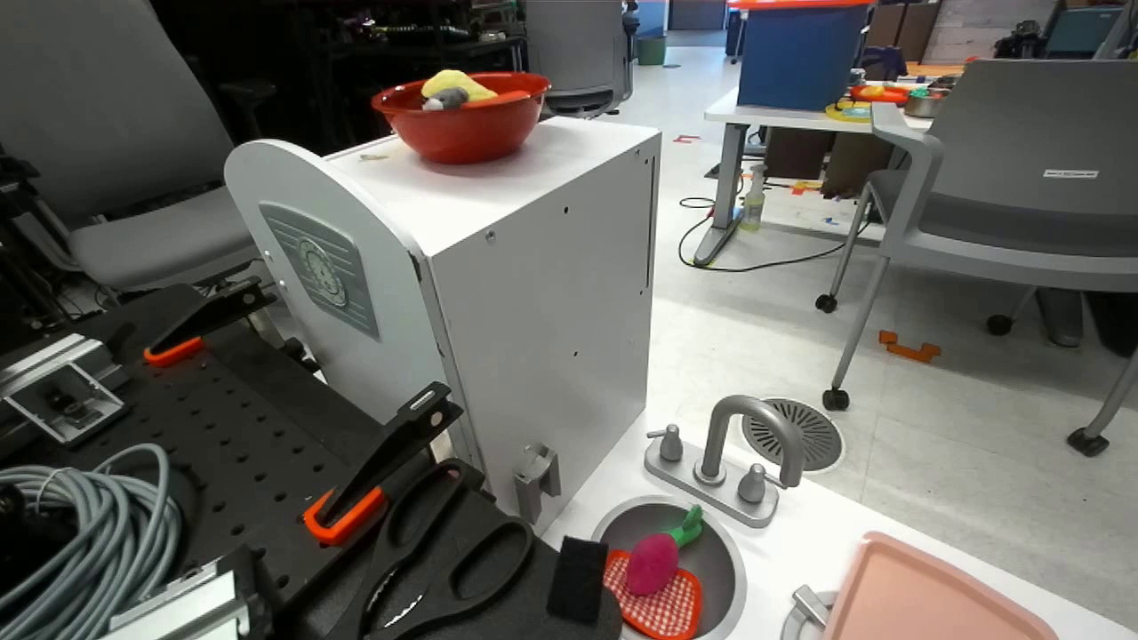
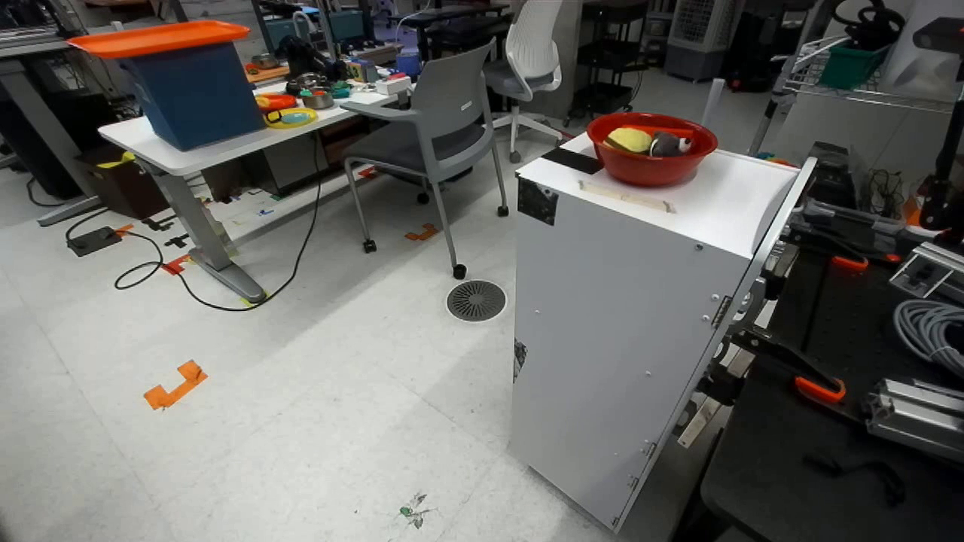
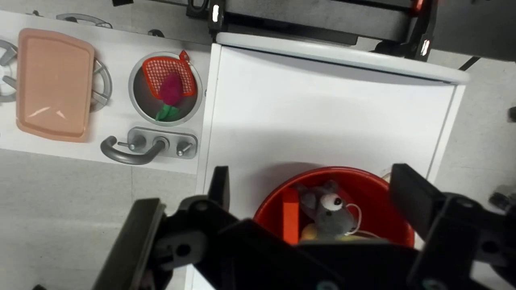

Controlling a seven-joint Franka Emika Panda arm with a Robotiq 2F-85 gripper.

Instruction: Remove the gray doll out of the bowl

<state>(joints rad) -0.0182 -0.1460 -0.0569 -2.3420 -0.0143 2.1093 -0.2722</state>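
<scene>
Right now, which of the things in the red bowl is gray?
The gray doll, which shows a white patch with a dark spot in the wrist view. The yellow thing and the orange bar share the bowl but not the color.

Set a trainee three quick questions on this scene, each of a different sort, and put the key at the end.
1. Multiple choice. Where is the gray doll?
A. On the tray
B. In the bowl
C. On the floor

2. True or false. The gripper stands open.

3. Fill the gap. The toy in the sink has ____ leaves.

Key: 1. B; 2. True; 3. green
</scene>
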